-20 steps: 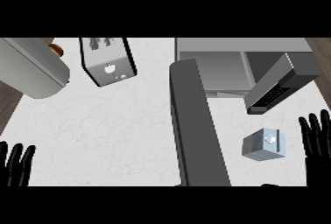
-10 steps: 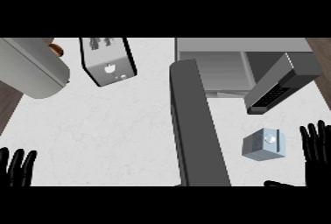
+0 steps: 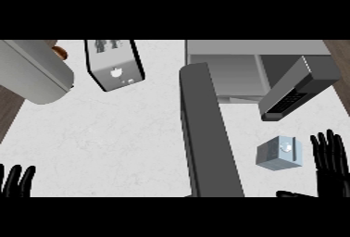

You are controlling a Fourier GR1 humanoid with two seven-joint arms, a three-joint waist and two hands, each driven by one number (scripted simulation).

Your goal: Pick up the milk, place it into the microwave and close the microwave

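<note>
Head view shows you the right robot hand (image 3: 332, 159), fingers straight and spread, just beside the milk (image 3: 279, 153) (microwave door (image 3: 209, 134) open); left robot hand (image 3: 16, 181) likewise spread.

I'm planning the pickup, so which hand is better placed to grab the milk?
The right hand. It is open just right of the milk carton, on the same side of the open microwave door. The left hand sits at the far lower left, with the door between it and the carton.
</note>
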